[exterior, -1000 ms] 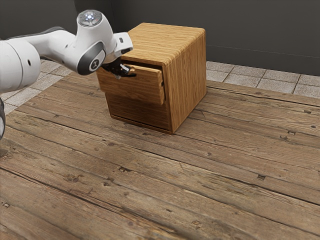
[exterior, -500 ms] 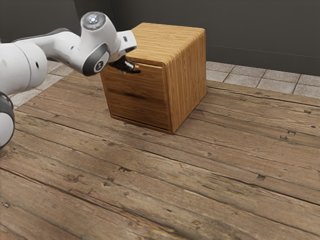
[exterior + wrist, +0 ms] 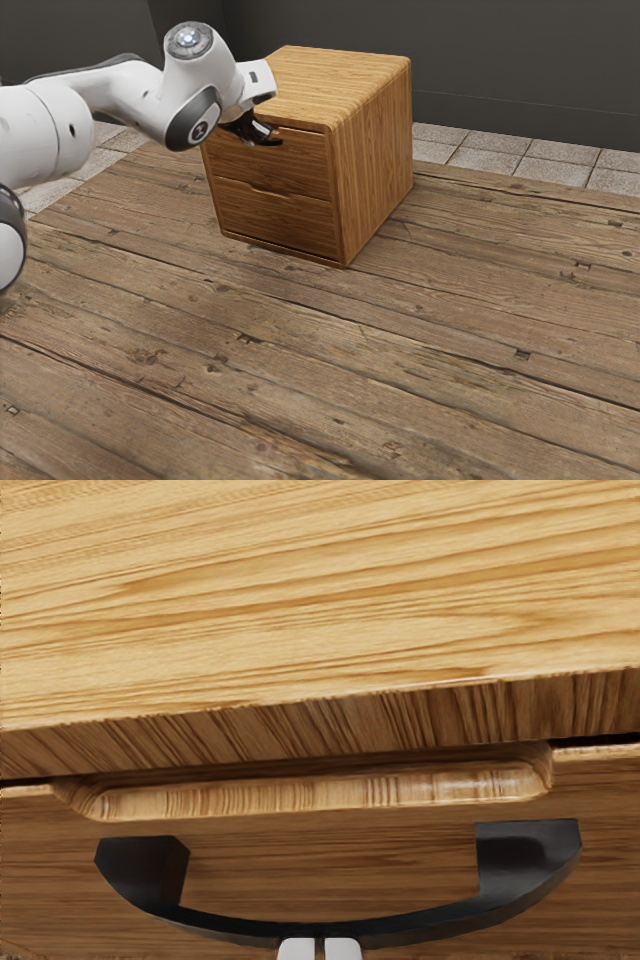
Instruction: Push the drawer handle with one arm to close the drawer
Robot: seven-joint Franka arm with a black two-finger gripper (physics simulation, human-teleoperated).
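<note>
Facing closed drawer (image 3: 290, 168): arm (image 3: 125, 95), illegible logo (image 3: 199, 131)

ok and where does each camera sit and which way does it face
Exterior view: beside the arm, looking down at the cabinet; the arm reaches in from the exterior view's left.
Wrist view: at the arm's end, facing the upper drawer and its black handle; fingertips of the end effector show.
Both: cabinet top, upper drawer, end effector.

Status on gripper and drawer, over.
Gripper shut, at the black handle. Upper drawer looks closed, front in line with the cabinet. No obstruction seen.
</note>
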